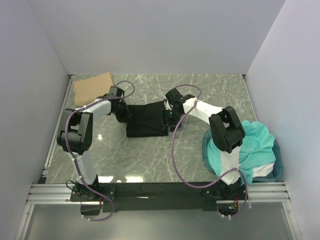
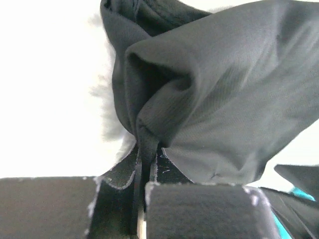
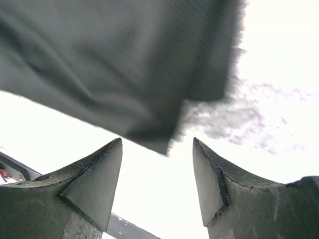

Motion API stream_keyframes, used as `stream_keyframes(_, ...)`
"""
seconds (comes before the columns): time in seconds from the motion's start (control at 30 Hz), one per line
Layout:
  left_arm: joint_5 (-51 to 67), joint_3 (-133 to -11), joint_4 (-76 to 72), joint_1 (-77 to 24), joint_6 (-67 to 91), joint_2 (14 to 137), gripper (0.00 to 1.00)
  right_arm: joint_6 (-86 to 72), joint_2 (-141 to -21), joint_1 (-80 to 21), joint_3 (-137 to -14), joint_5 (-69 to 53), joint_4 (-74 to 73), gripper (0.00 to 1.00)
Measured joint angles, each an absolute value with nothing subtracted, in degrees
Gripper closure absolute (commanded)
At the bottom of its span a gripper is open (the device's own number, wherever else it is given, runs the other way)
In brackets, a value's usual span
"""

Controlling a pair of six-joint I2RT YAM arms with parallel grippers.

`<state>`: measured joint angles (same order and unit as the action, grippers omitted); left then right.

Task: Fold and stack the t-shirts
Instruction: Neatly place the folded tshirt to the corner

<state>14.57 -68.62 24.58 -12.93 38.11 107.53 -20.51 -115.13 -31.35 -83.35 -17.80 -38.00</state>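
left arm (image 1: 95, 106) and right arm (image 1: 227, 131) white with black joints, looping purple cables (image 1: 173, 145), dark wedge-shaped pincer fingers (image 3: 94, 189)

The black soft cloth t-shirt (image 1: 145, 120) lies in the middle of the table, folded into a wide flat strip. Its 9 o'clock end is bunched up and pinched tight in the left gripper (image 2: 143, 167). The tan-brown cloth t-shirt (image 1: 92, 87) lies folded flat at 10 o'clock from it, well apart. The teal-turquoise cloth t-shirts (image 1: 255, 142) sit in a crumpled heap at 4 o'clock.
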Motion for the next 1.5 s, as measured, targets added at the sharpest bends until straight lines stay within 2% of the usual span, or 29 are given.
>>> stream_keyframes(0.43,-2.3,-97.7,46.0,-12.8,23.4,115.3,1.0,-20.0,-105.7,-31.4,-82.9,-14.4,-40.8,0.35)
stream_keyframes(0.93,-11.8,-122.6,58.8,-10.0,18.9,125.8,1.0,-17.9,-105.1,-31.4,-82.7,-11.9,-43.7,0.35)
stream_keyframes(1.27,-11.2,-129.6,58.7,-3.7,13.2,128.7,0.99,-16.3,-105.1,-31.4,-82.7,-12.6,-45.3,0.35)
stream_keyframes(1.5,-6.8,-131.2,57.1,0.0,11.0,130.1,0.99,-16.2,-105.1,-31.4,-82.7,-14.5,-45.3,0.35)
